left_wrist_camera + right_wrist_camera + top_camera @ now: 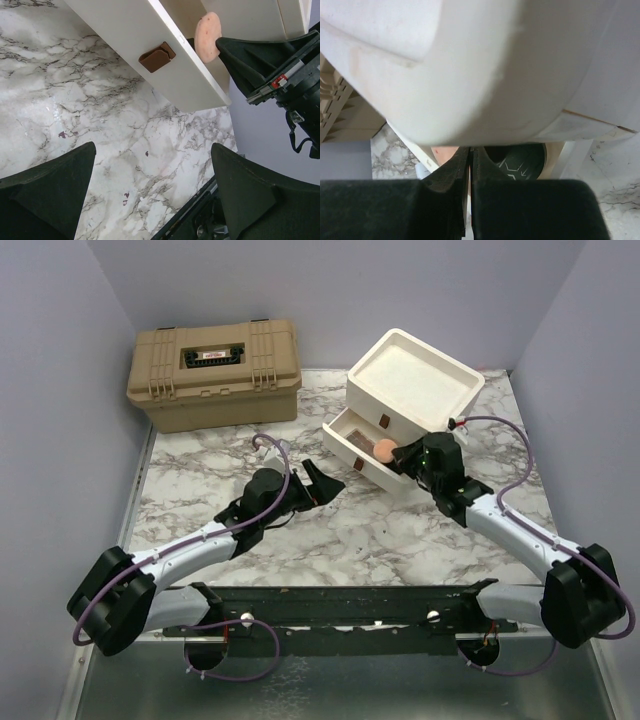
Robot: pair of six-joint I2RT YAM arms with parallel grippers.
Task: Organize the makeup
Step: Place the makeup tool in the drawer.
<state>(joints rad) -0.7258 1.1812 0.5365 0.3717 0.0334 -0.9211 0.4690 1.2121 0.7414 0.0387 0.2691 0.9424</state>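
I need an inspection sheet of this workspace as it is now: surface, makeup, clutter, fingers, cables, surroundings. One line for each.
Surface: marble-look table; a few small dark red specks.
Job's things: round peach pad at the open drawer; dark round item just beyond the right fingers; brown makeup palette in the drawer.
Clutter: tan toolbox, closed, back left; cream drawer unit, back right.
Grippers: left gripper fingers open, empty, over the table; right gripper fingers shut at the peach pad, grip cannot be told.
Cables: purple cable along each arm, in loose loops.
Surroundings: plain grey walls.
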